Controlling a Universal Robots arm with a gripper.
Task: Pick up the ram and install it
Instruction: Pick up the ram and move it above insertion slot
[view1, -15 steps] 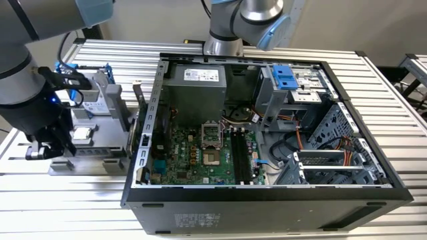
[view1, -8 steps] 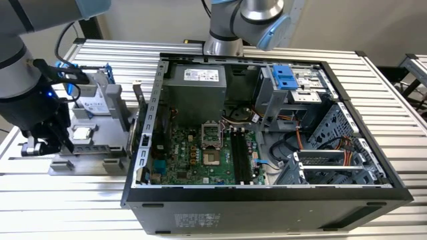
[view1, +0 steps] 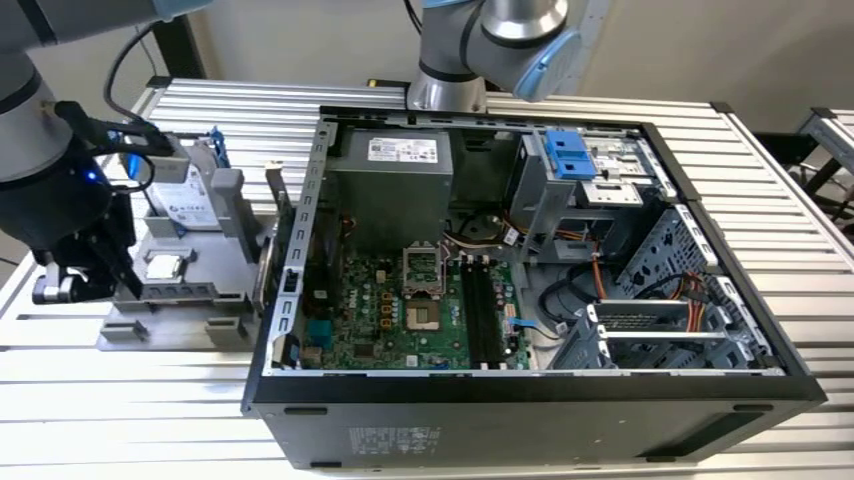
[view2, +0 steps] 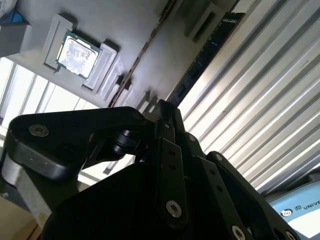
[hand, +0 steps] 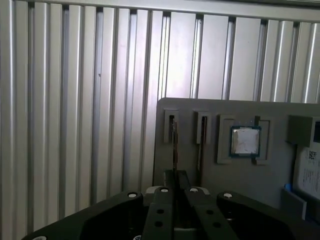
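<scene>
Robot gripper (hand: 176, 175) grips the ram (hand: 173, 142) at a grey fixture (view1: 174, 332) that stands on a slatted metal table (view1: 801, 200). The ram, a thin dark stick of circuit board, is held on edge above the fixture's outermost slot, right by the fixture's rim, and is already lifted out. In the first wrist view the black fingertips are drawn tight together, with the board's narrow edge running in between them. In the second wrist view the same stick shows its dark flat side along the fixture's rim, up to the fingertips. A second slot (hand: 201, 140) lies just beside the ram's, farther in on the fixture, and past that a square silver processor chip (hand: 245, 141) sits in its own recess. A silver hard drive (view1: 180, 195) in a blue frame leans at the end of the fixture away from the slots. In the exterior view the arm's black wrist (view1: 54, 190) hangs on the exterior view's left of the fixture, while an open computer case (view1: 534, 410), motherboard exposed, stands just beside the fixture on the exterior view's right
</scene>
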